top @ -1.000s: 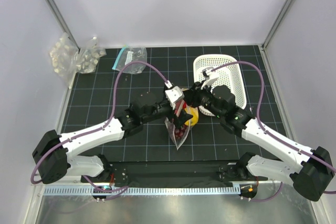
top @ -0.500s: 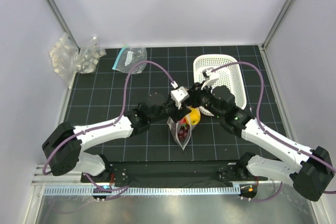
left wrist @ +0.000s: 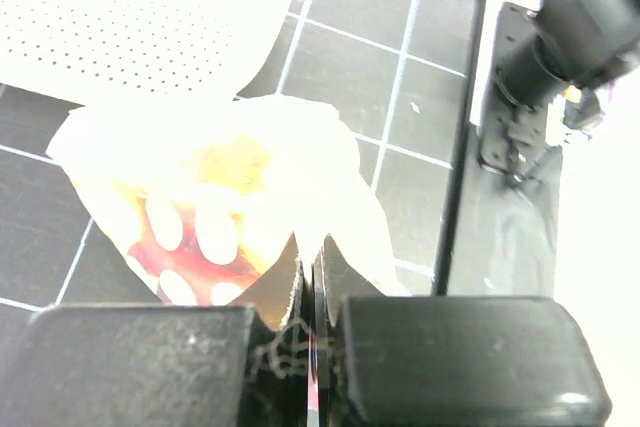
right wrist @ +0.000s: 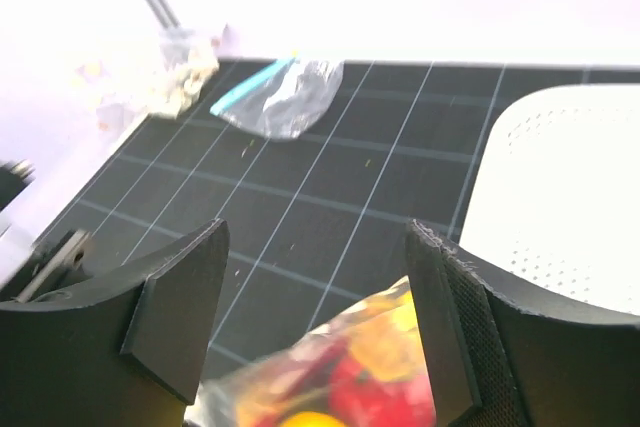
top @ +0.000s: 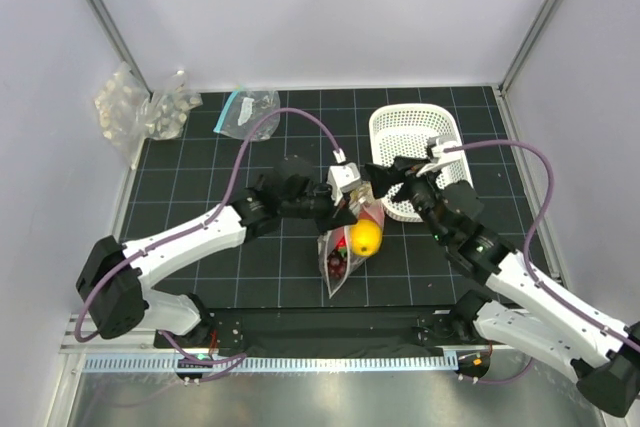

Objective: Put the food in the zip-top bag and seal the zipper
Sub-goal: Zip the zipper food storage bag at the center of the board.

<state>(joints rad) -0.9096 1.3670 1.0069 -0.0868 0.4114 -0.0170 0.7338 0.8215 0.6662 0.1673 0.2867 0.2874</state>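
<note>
The zip-top bag (top: 340, 259) sits mid-worktop (top: 250, 277) with the food (top: 366, 238) inside, its long axis running from near tip to far mouth. The left tool (top: 352, 209) is clamped on the mouth's rim. The right tool (top: 393, 184), spread wide and empty, hangs just beyond it to the right.

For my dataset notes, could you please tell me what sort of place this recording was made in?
Most likely a lab robot test cell: a black gridded mat enclosed by plain white panels, a left arm and right arm bolted at its near edge, and toy produce in a zip-top bag.
</note>
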